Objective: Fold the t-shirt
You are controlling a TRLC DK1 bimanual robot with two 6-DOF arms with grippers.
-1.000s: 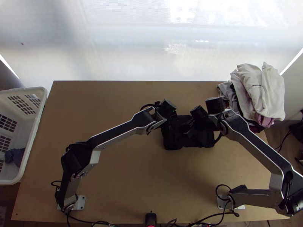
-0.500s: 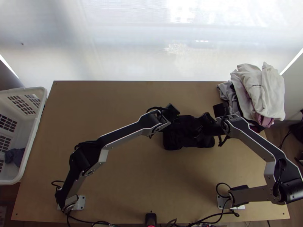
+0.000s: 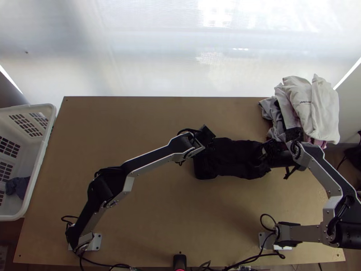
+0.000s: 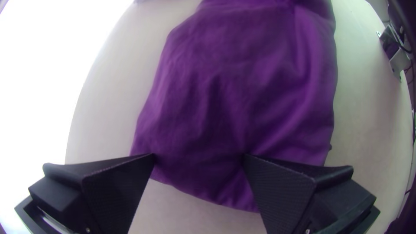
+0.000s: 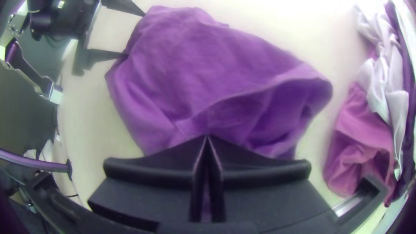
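Wooden table bears the t-shirt; left gripper gapes at one end, right gripper pinches the other; straightening seems in hand, next probably wanting a gentle, level pull

White glare from the far side, soft shadows, bent wrist-view edges
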